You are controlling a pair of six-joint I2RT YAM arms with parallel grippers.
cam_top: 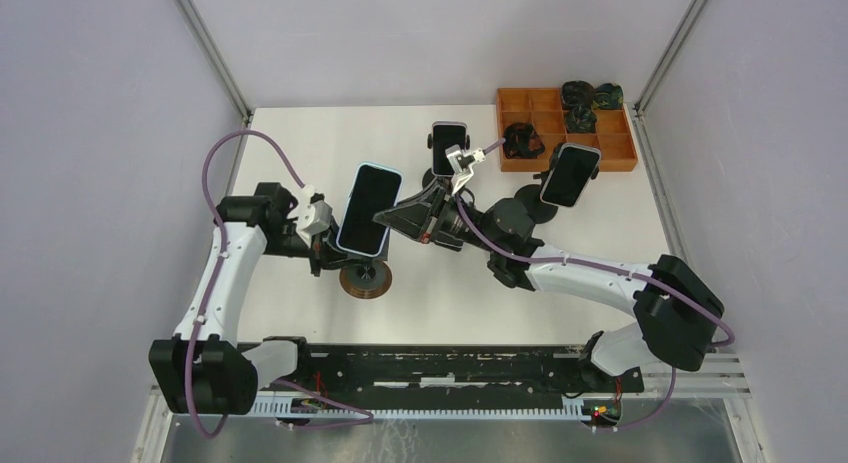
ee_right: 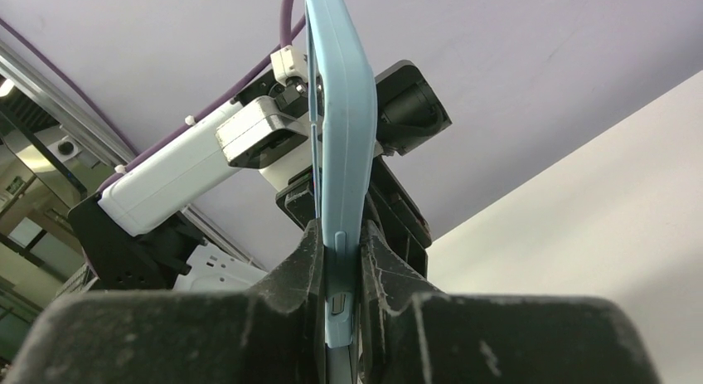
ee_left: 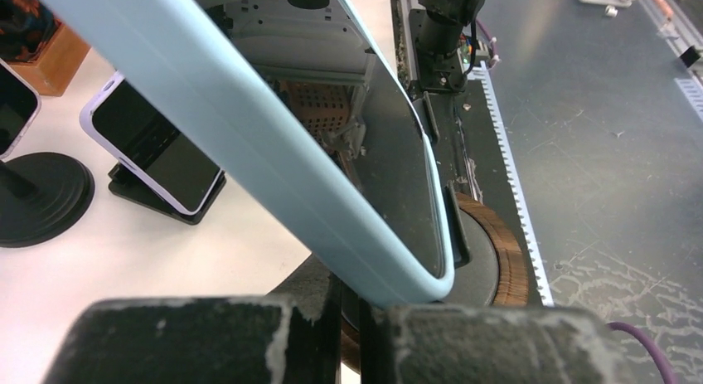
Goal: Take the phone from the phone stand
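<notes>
Phone [cam_top: 368, 210] in the pale blue case sat left of centre in the top view, tilted, directly above the round wooden base of its phone stand [cam_top: 364, 281]. The right pincer [ee_right: 340, 268] was pinching the phone's edge; in its wrist view both fingers pressed flat on the case. The left pincer [ee_left: 356, 334] was pressed together low behind the phone. I could not tell whether it had the stand's neck between its fingers or nothing at all.

In the left wrist view the phone's lower corner lay right against the stand's dark cradle lip, so I judged the grip made but the removal not done. The lift clear of the cradle and the set-down were left.

For room, I saw bare table [cam_top: 300, 143] toward the upper left of the frame, and more toward the lower middle, before the dark rail along the near edge. The upper right was crowded: a second phone [cam_top: 449, 148] on its stand stood just beyond the right pincer, a third phone [cam_top: 569, 175] stood further right, and the orange tray [cam_top: 618, 166] sat behind them. I reckoned a pull up and toward the frame's lower edge would be safest.
</notes>
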